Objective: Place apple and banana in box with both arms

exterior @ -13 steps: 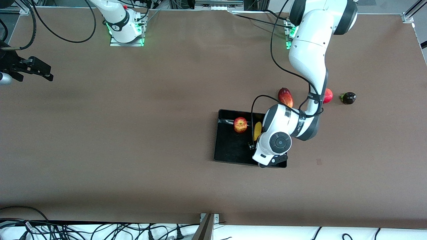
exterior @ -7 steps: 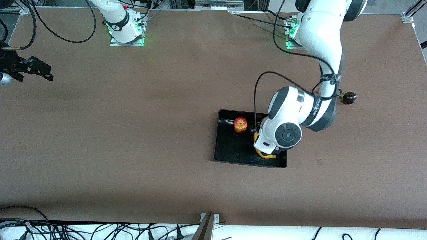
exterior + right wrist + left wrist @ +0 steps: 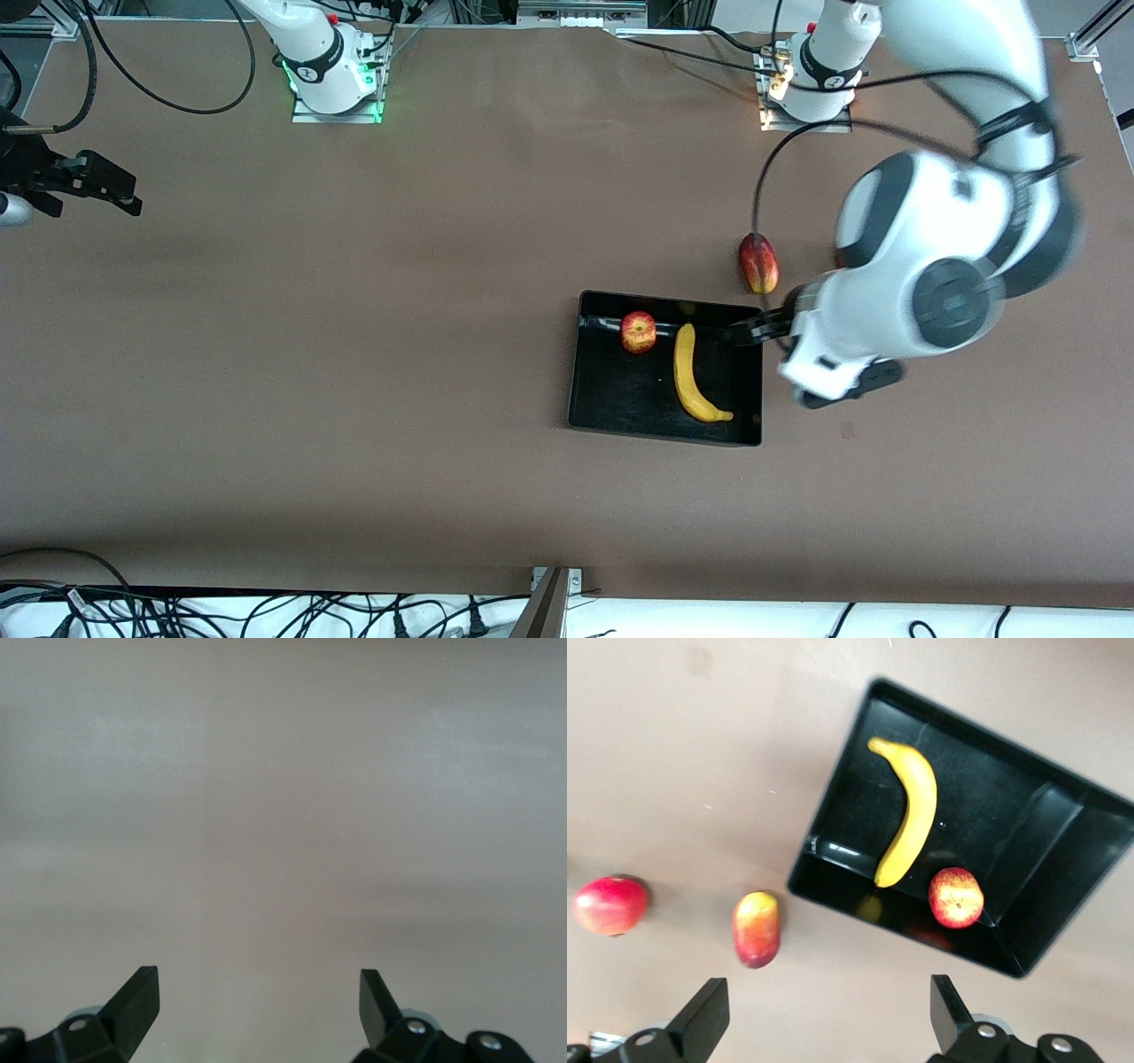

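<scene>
The black box (image 3: 620, 399) holds the red-yellow apple (image 3: 638, 332) and the yellow banana (image 3: 691, 377), lying side by side. My left gripper (image 3: 751, 330) is open and empty, raised over the box's edge at the left arm's end. The left wrist view shows the box (image 3: 1063, 859), the banana (image 3: 908, 819) and the apple (image 3: 955, 897) below my open left gripper (image 3: 828, 1019). My right gripper (image 3: 135, 199) waits open and empty over bare table at the right arm's end; it also shows in the right wrist view (image 3: 257, 1005).
A red-yellow mango (image 3: 758, 263) lies on the table just farther from the front camera than the box; it also shows in the left wrist view (image 3: 756, 927). A round red pomegranate (image 3: 609, 904) lies beside it. Cables run along the table's front edge.
My left gripper let go of the banana, which now lies in the box. The left arm rose and drew back toward its own end of the table. The right arm has not moved.
</scene>
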You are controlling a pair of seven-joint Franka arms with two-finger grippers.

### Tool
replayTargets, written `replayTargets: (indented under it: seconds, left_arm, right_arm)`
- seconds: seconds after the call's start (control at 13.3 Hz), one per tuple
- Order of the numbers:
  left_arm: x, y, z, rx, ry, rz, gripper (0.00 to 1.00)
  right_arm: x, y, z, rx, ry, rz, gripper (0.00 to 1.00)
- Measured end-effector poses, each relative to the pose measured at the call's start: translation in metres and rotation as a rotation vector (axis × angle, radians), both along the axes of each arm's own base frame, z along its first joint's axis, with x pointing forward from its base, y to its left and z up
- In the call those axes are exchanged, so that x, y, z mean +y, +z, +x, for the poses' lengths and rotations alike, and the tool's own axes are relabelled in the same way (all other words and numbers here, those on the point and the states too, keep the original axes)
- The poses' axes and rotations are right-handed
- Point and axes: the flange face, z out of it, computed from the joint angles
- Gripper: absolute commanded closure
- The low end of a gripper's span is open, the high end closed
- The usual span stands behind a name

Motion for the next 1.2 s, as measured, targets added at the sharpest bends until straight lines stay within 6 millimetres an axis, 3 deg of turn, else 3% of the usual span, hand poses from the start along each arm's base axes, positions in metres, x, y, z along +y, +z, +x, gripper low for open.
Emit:
replayTargets:
  seconds: [0.23,0.38,0.45,0.68,0.9,1.2]
  left_arm:
    - [0.082,0.091,-0.030,-0.073,-0.008,-0.066,0.00]
    - [0.136,0.129,-0.055,-0.104,-0.027,-0.088,0.00]
    - [0.157,0.138,-0.067,-0.110,-0.050,-0.085,0.00]
    - [0.188,0.145,-0.096,-0.103,-0.125,-0.040,0.00]
    - [0.212,0.146,-0.111,-0.131,-0.168,-0.010,0.00]
    - [0.224,0.138,-0.130,-0.168,-0.186,0.004,0.00]
  right_arm:
    - [0.000,0.000,0.000,0.000,0.000,0.000,0.00]
    - [0.000,0.000,0.000,0.000,0.000,0.000,0.00]
    - [0.000,0.000,0.000,0.000,0.000,0.000,0.00]
    - [0.000,0.000,0.000,0.000,0.000,0.000,0.00]
    - [0.000,0.000,0.000,0.000,0.000,0.000,0.00]
    - [0.000,0.000,0.000,0.000,0.000,0.000,0.00]
